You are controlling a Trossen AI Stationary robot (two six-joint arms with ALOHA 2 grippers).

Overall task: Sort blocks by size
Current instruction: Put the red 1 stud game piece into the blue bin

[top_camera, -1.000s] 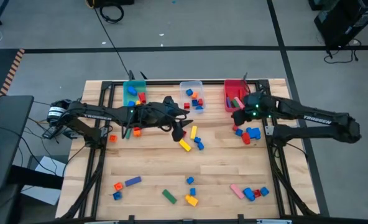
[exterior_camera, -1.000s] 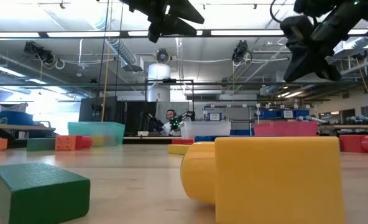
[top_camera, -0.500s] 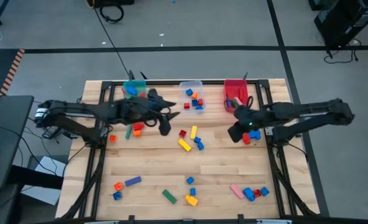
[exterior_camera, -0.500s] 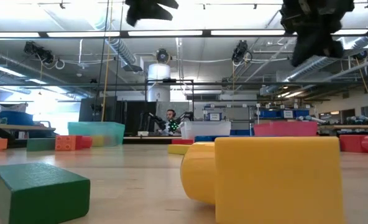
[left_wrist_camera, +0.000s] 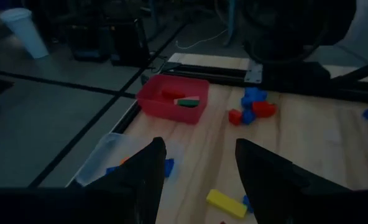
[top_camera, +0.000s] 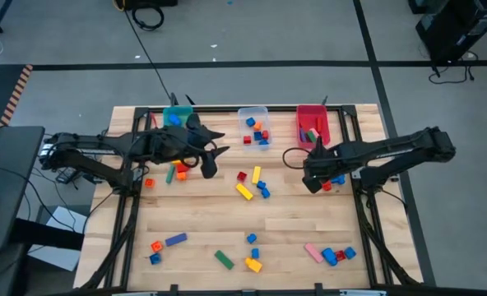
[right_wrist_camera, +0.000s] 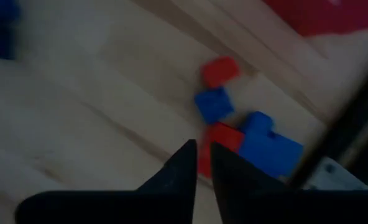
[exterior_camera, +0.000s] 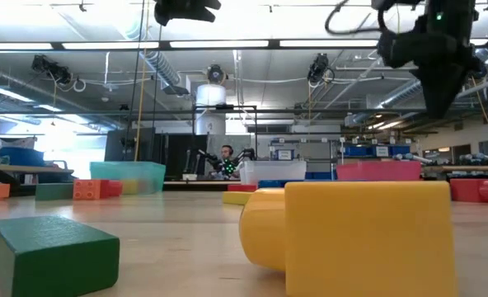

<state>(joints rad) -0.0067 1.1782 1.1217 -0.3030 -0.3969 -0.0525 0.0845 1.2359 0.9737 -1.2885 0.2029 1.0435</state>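
1. The right gripper hangs right of centre in the high view, its fingers almost together with a thin gap, gripping nothing, above a red and blue cluster of blocks.
2. The left gripper is open and empty, near the teal bin.
3. A yellow bar lies diagonally at mid-table.

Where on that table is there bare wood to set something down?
Bare wood lies mid-table, between the yellow bar and the pink bar. The left edge is also clear above the purple bar. It is crowded near the bins and the right end effector.
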